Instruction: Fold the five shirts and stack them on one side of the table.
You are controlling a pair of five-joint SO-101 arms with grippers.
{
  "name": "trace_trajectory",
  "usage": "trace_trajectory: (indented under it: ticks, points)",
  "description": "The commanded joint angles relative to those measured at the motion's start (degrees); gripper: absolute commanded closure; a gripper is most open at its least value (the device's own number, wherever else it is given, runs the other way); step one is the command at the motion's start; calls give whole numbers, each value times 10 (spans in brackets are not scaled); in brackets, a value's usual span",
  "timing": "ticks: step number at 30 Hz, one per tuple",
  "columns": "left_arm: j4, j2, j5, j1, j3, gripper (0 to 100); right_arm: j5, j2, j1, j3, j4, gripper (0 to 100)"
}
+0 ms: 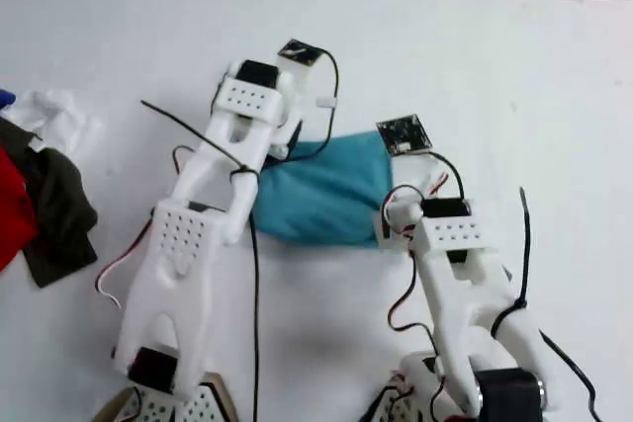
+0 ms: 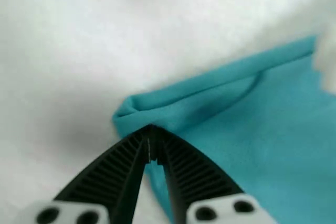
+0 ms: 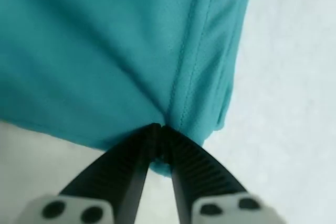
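Note:
A teal shirt (image 1: 326, 190) lies partly folded in the middle of the white table, between the two arms. My left gripper (image 2: 151, 148) is shut on a corner of the teal shirt (image 2: 247, 124), at its left end in the high view. My right gripper (image 3: 159, 139) is shut on the hemmed edge of the teal shirt (image 3: 115, 51), at its right end in the high view. Both black ribbed finger pairs meet at the tips with cloth pinched between them. The white arm bodies hide parts of the shirt from above.
A heap of other shirts sits at the table's left edge: red (image 1: 12, 207), dark olive (image 1: 57, 210) and white (image 1: 54, 116). The table (image 1: 514, 56) is bare white to the back and right. The arm bases stand at the front edge.

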Motion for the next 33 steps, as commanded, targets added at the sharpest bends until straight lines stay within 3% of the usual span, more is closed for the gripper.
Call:
trace_trajectory:
  ticks: [1,4,9,12,15,19,22,27,33]
  points:
    - [0,-3,4,-12,-18,972,20,-2,10,-5,3,978]
    - [18,-5,4,-13,-28,972,22,-50,12,-47,48,978]
    - [123,-35,4,-12,-119,972,21,-153,8,-149,138,978]
    - [128,-76,3,-18,-126,972,25,-160,12,-186,141,978]
    - [128,-140,4,-15,-51,972,23,-118,9,-216,135,978]
    - [124,-269,4,7,150,962,21,-14,12,-273,120,978]
    - [69,-375,4,13,321,911,21,74,12,-335,120,978]
    - [-116,-505,4,19,592,876,20,216,12,-445,124,978]
    - [-234,-570,4,26,775,876,-18,355,7,-553,124,978]
